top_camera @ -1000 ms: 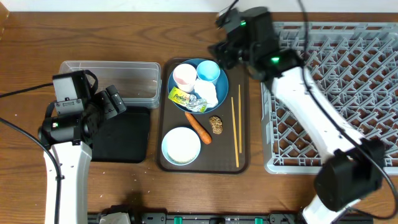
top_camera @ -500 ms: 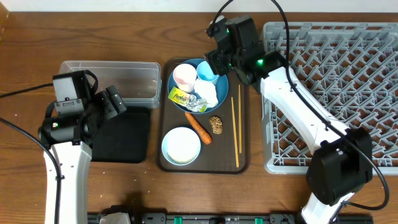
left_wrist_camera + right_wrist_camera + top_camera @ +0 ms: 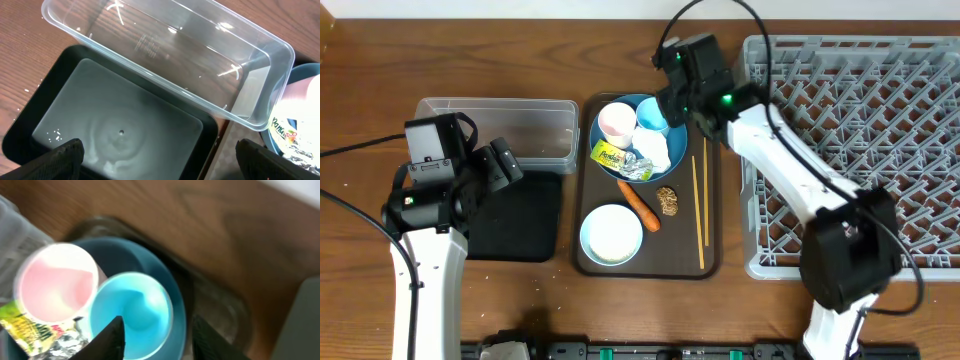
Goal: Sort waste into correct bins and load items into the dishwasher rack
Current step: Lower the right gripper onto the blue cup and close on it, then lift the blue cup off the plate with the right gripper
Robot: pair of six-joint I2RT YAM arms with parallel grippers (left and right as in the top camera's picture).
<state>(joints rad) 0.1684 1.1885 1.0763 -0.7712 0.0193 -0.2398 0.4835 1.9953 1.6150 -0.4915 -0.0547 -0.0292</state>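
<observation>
The dark-blue bowl on the brown serving tray holds the pale-pink cup, the light-blue cup, the crumpled white napkin and the yellow-green wrapper. My right gripper is open just above the light-blue cup; its fingers straddle the cup's right rim. The pink cup stands beside it. The carrot, the brown food piece, the small white bowl and the chopsticks lie on the tray. My left gripper is open and empty over the black tray.
The grey dishwasher rack fills the right side. The clear tub stands behind the black tray at the left; it also shows in the left wrist view. The brown serving tray sits between them and the rack.
My right arm has come down over the light-blue cup. The left arm has not moved.
</observation>
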